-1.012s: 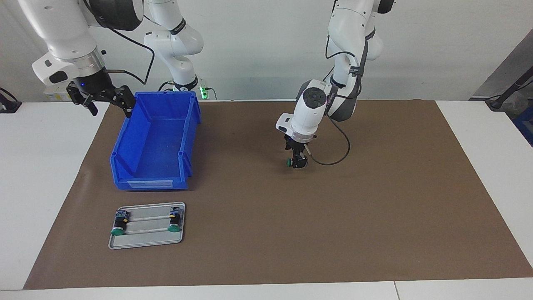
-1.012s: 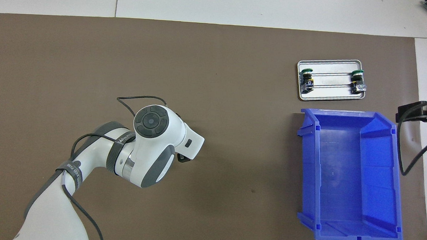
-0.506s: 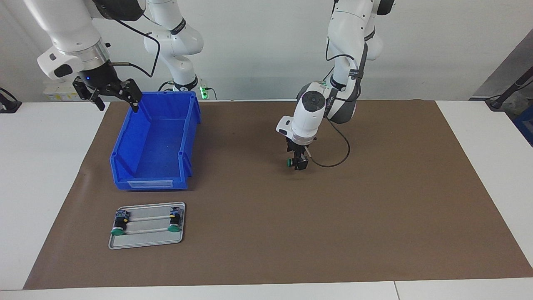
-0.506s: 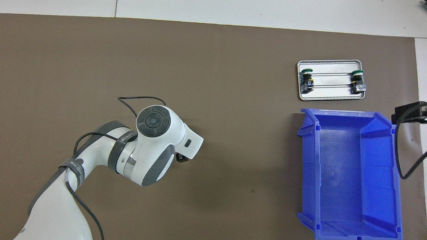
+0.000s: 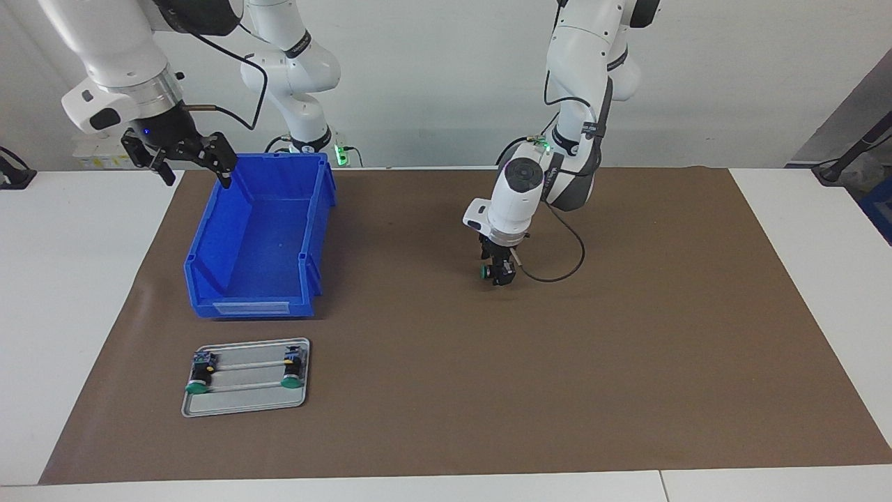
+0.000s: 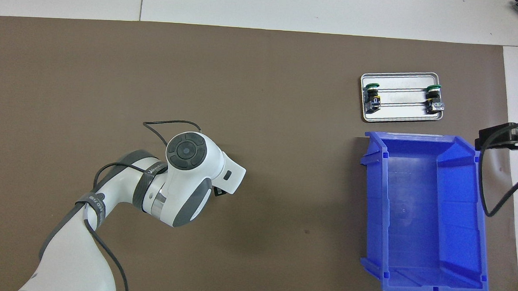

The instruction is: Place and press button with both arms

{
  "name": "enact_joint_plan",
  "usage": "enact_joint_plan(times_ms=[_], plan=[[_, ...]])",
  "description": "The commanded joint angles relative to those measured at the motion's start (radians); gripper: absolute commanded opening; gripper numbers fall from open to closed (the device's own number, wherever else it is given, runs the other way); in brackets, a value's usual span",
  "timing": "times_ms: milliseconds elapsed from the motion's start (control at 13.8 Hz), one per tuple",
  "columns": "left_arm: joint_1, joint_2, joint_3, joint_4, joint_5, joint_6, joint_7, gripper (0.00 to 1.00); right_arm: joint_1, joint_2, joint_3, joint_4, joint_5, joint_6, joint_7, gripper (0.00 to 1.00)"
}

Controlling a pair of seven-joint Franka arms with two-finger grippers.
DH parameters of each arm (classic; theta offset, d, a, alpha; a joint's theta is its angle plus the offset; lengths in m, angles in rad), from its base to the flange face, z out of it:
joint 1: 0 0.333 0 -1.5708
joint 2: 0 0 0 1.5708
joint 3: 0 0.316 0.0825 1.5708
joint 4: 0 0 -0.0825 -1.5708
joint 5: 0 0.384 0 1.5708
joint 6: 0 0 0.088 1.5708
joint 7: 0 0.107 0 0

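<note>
A brown mat (image 5: 627, 362) covers most of the white table (image 5: 70, 293). On it, toward the right arm's end, sits an empty blue bin (image 5: 261, 237). The right gripper (image 5: 182, 155) hangs over the bin's end nearest the tray, fingers spread and holding nothing. The left gripper (image 5: 500, 272) points down at mid-mat, close to the surface, with a green-capped button (image 5: 483, 272) lying sideways at its fingertips; whether the fingers clamp it cannot be told. A small metal tray (image 5: 245, 404), farther from the robots than the bin, carries two more buttons (image 5: 198, 380), one at each end.
</note>
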Motion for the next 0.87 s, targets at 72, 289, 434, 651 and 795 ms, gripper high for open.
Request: enact_joint_plan(times_ms=[72,289,434,651,795], plan=[[-0.006,-0.002,0.013,-0.004,0.015,0.023,-0.021,0.44,-0.001,0.0,0.005,-0.001,-0.007,-0.003,0.018,1.0],[-0.001,-0.002,0.015,0.005,0.015,0.02,-0.019,0.28,-0.003,0.0,0.005,-0.002,-0.004,-0.003,0.016,1.0],[0.0,0.009,0.016,0.025,0.015,0.023,-0.018,0.21,-0.005,-0.002,0.005,-0.004,-0.001,-0.011,0.015,1.0],[0.01,0.012,0.016,0.048,0.015,0.021,-0.018,0.16,-0.003,-0.003,0.005,-0.004,-0.001,-0.016,0.015,1.0],[0.013,0.009,0.016,0.058,0.014,0.02,-0.018,0.11,-0.005,-0.003,0.005,-0.004,-0.001,-0.016,0.013,1.0]])
